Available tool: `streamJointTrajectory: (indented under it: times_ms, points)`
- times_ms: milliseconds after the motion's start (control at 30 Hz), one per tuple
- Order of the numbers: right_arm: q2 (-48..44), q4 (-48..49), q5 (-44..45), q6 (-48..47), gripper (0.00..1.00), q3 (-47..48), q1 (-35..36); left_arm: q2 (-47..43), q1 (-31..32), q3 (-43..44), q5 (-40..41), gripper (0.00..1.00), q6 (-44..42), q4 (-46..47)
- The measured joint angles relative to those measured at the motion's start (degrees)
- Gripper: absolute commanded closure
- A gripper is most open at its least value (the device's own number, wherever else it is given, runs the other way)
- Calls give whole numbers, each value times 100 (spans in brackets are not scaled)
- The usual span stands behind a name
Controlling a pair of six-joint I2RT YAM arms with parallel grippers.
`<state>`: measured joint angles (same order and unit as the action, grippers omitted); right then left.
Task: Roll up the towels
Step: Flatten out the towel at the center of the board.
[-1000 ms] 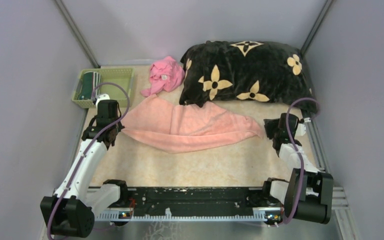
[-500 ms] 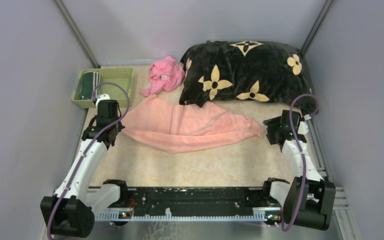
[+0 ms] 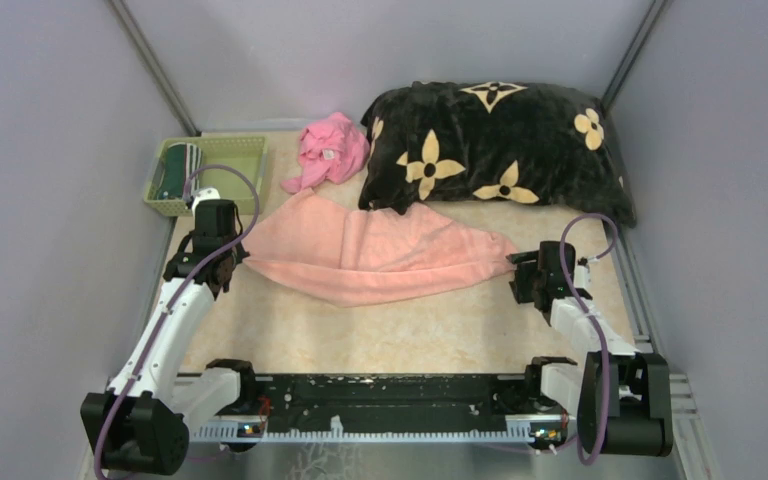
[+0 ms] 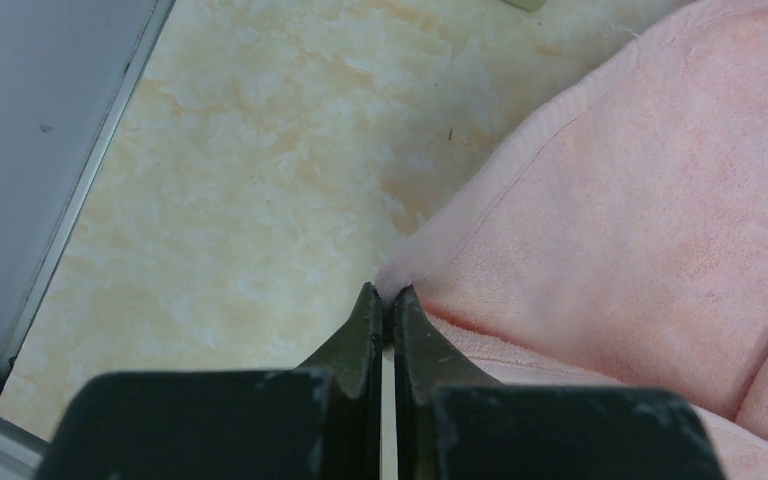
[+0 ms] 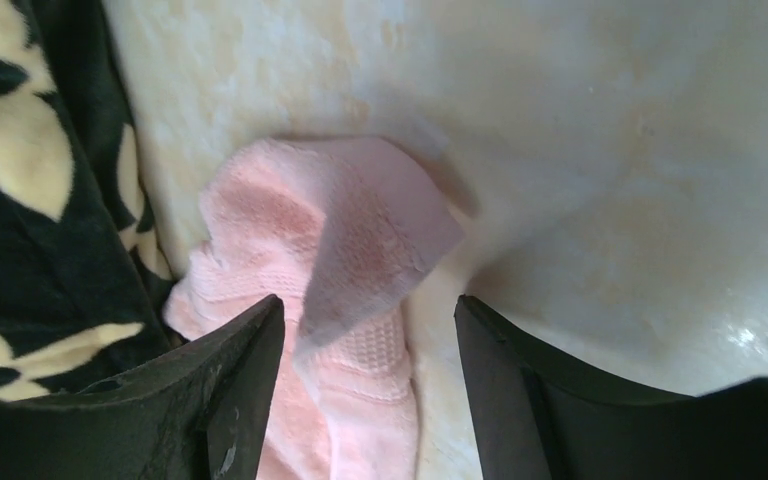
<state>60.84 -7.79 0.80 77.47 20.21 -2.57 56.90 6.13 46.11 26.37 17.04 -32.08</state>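
Across the top view's middle, the pink towel lies drawn out, its left corner nipped in the shut left gripper while the right gripper, jaws wide, straddles the other end, likely to stretch it flat for rolling.

Two towels — one salmon-pink towel, one green striped towel. One basket, one black blanket, one bright pink cloth. Two grippers — left gripper, right gripper.
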Motion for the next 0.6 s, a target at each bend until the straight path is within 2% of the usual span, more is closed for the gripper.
streamJointTrajectory:
  times_ms: [267,600]
  points:
    - [149,859,538,227,48,-116,-39,0,0,0,0,100,0,0]
    - [149,1126,627,-48,65,-116,-540,15,0,0,0,100,0,0]
